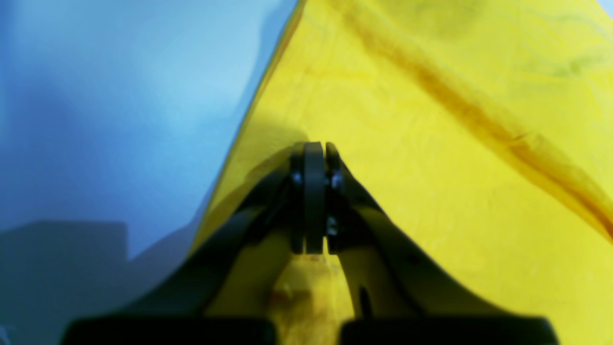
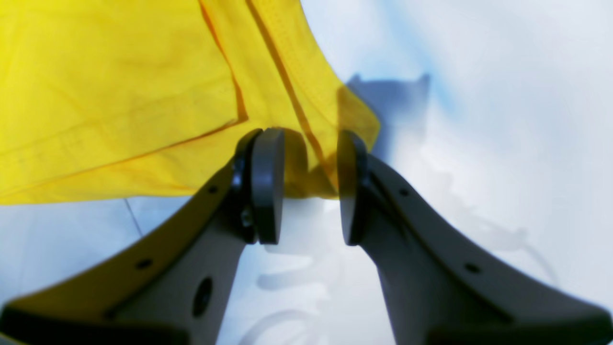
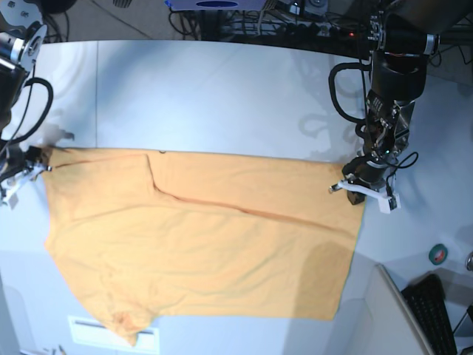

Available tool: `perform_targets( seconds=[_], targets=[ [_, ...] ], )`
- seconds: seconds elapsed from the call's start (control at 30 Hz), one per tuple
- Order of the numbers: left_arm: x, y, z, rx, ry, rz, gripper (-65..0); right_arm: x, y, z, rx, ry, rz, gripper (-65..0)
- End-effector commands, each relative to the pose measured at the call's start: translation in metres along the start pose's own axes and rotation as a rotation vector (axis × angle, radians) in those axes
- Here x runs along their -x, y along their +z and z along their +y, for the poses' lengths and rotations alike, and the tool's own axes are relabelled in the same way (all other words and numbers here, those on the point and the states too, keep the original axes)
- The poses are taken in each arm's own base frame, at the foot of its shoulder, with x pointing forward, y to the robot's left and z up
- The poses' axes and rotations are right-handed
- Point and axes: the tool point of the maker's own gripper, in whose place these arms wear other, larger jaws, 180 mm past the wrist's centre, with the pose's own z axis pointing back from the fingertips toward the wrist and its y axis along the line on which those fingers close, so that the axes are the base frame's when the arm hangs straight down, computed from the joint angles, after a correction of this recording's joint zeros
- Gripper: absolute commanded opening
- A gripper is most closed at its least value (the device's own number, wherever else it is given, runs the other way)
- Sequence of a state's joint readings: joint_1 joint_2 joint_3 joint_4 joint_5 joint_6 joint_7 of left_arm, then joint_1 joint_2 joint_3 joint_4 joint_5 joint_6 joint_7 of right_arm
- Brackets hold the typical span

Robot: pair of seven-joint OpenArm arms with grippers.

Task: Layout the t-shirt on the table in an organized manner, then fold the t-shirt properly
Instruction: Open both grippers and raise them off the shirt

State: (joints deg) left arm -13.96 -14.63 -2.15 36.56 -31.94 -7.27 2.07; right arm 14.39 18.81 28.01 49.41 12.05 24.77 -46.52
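Observation:
The orange-yellow t-shirt (image 3: pixel 199 244) lies spread wide across the off-white table (image 3: pixel 222 96), with a diagonal crease and a bunched lower left corner. My left gripper (image 3: pixel 360 191) is at the shirt's upper right corner. In the left wrist view it (image 1: pixel 316 148) is shut on the t-shirt (image 1: pixel 431 167), which stretches away from the jaws. My right gripper (image 3: pixel 28 168) is at the shirt's upper left corner. In the right wrist view it (image 2: pixel 309 191) is open, and the corner of the t-shirt (image 2: pixel 119 96) sits between its pads (image 2: pixel 268 187) above the table (image 2: pixel 479 120).
A keyboard (image 3: pixel 436 310) and a green tape roll (image 3: pixel 439 254) sit near the table's right edge. A white label (image 3: pixel 111 333) lies at the front edge under the shirt's lower corner. Cables (image 3: pixel 295 15) run along the back. A thin seam (image 3: pixel 96 96) crosses the table.

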Motion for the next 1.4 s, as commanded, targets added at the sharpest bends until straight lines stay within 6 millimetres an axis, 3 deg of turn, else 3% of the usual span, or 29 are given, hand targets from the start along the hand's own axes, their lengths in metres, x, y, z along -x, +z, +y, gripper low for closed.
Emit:
perform_targets(
  seconds=[0.0,0.13,0.43,0.9,1.2,1.37],
  targets=[
    [0.004,0.001,0.013,-0.045,-0.013,0.037,-65.0,-0.021,0.009,-0.005,0.007,0.006,-0.056,-49.1],
    [0.004,0.001,0.013,-0.046,-0.01,0.035,-65.0,-0.022,0.009,-0.005,0.005,0.001,-0.06,-65.0],
    [0.004,0.001,0.013,-0.045,-0.015,0.037,-65.0,-0.023,0.01,-0.007,0.009,0.007,-0.061,-65.0],
    [0.001,0.001,0.017,-0.05,-0.019,0.033,-65.0,-0.041,0.01,-0.004,0.025,0.077,-0.137,-65.0],
    [-0.003,0.002,0.023,-0.059,-0.027,0.028,-65.0,-0.025,-0.006,-0.004,0.016,0.077,-0.087,-65.0],
    [-0.003,0.002,0.023,-0.059,-0.027,0.03,-65.0,-0.031,-0.007,-0.002,0.014,0.083,-0.119,-65.0]
  ],
)
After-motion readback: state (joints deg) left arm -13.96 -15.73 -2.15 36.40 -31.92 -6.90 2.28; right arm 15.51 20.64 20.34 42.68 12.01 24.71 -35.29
